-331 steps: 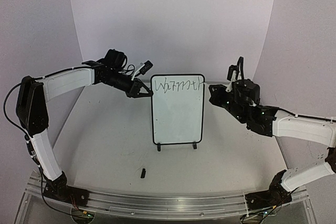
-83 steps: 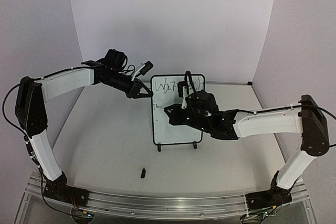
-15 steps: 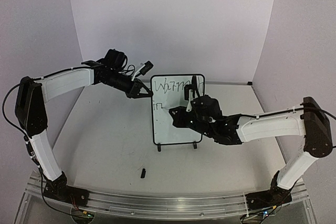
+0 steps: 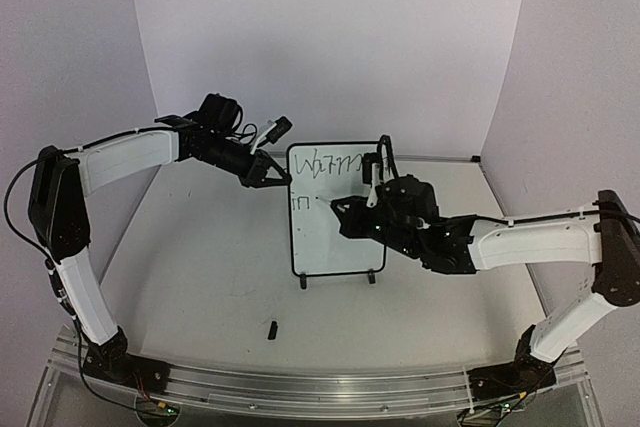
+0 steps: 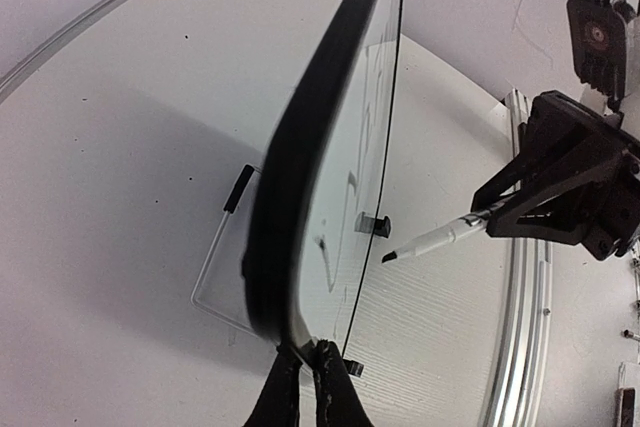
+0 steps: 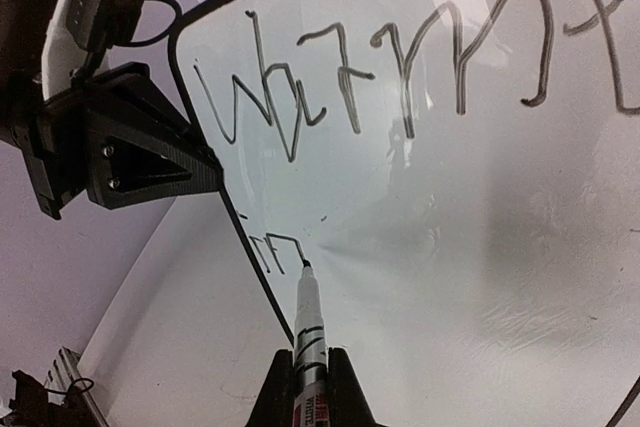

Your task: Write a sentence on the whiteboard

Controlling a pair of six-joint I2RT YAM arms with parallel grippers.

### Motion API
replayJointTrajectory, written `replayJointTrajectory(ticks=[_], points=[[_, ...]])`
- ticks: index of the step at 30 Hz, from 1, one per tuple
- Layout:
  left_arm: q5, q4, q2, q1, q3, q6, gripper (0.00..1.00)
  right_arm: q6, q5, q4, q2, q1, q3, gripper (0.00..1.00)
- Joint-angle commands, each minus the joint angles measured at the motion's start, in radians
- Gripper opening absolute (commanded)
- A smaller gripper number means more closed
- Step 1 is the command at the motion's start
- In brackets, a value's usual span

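Observation:
The whiteboard stands upright on two small black feet at the table's middle. The sentence shows as a top line reading roughly "Warmth", with short strokes like "in" below at the left edge. My left gripper is shut on the board's upper left frame; its fingers pinch the black edge. My right gripper is shut on a white marker, held in front of the board. The marker's tip is at the end of the "in" strokes. The marker also shows in the left wrist view.
A small black marker cap lies on the table in front of the board. A metal rail runs along the near edge. Curved white walls close in the back and both sides.
The right arm came from the right side to the front of the board and drew the "in" strokes under the first line. In the last half second it shifted slightly right. The left arm has not moved.

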Motion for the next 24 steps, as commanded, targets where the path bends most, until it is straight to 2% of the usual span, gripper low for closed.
replayJointTrajectory(ticks=[1, 24], points=[[-0.054, -0.048, -0.020, -0.005, -0.014, 0.064, 0.00, -0.028, 0.060, -0.019, -0.049, -0.003, -0.006, 0.00], [-0.054, -0.049, -0.028, -0.004, -0.014, 0.065, 0.00, -0.020, 0.130, -0.064, 0.018, -0.006, 0.036, 0.00]])
